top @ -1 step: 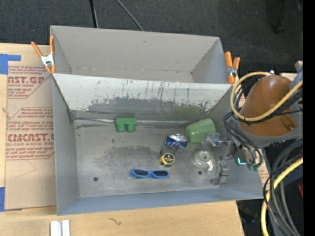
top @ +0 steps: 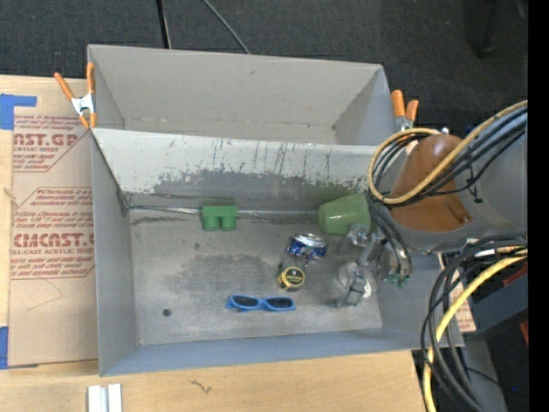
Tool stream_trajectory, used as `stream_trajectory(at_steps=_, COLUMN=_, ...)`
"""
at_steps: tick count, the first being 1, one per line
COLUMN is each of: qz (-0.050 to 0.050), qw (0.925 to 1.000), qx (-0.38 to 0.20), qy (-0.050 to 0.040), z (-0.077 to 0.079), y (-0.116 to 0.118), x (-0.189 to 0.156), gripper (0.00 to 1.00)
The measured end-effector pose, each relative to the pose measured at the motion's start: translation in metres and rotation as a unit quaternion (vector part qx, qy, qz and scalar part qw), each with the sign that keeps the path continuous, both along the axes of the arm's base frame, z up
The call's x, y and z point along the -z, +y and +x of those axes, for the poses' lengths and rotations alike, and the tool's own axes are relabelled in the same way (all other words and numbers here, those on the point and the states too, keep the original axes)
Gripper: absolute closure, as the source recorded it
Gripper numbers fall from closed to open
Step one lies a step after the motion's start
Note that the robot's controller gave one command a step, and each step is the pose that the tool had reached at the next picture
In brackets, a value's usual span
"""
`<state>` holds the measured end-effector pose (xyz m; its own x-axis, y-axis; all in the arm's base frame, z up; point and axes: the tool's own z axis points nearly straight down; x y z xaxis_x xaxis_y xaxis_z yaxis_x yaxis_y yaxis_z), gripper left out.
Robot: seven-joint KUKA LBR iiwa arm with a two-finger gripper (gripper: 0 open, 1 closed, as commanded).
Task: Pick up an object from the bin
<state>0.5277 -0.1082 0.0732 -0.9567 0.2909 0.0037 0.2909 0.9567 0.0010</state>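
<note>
My gripper (top: 352, 290) is low in the bin's right front corner, just above the floor. To its left lies a small round yellow and black tape measure (top: 292, 276), and above that a crumpled blue and silver wrapper (top: 305, 246). A light green rounded cup (top: 343, 214) lies by the back wall, close behind the gripper. A whitish round object shows between the gripper's fingers.
A pair of blue sunglasses (top: 260, 303) lies near the front wall, left of the gripper. A green block (top: 219, 217) rests against the back wall at the middle left. The arm with its orange cover and cables stands over the bin's right rim.
</note>
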Motion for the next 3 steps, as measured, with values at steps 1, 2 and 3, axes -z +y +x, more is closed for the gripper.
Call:
stream_trajectory(at_steps=1, qz=-0.001, qw=0.9986, qx=-0.053, qy=-0.0006, z=-0.034, y=-0.031, x=0.004, gripper=0.00)
stream_trajectory(at_steps=2, qz=-0.001, qw=0.9985, qx=-0.054, qy=-0.0009, z=-0.033, y=-0.029, x=0.003, gripper=1.00)
stream_trajectory(at_steps=3, qz=-0.003, qw=0.9962, qx=-0.087, qy=-0.0057, z=-0.046, y=-0.036, x=-0.147, gripper=1.00)
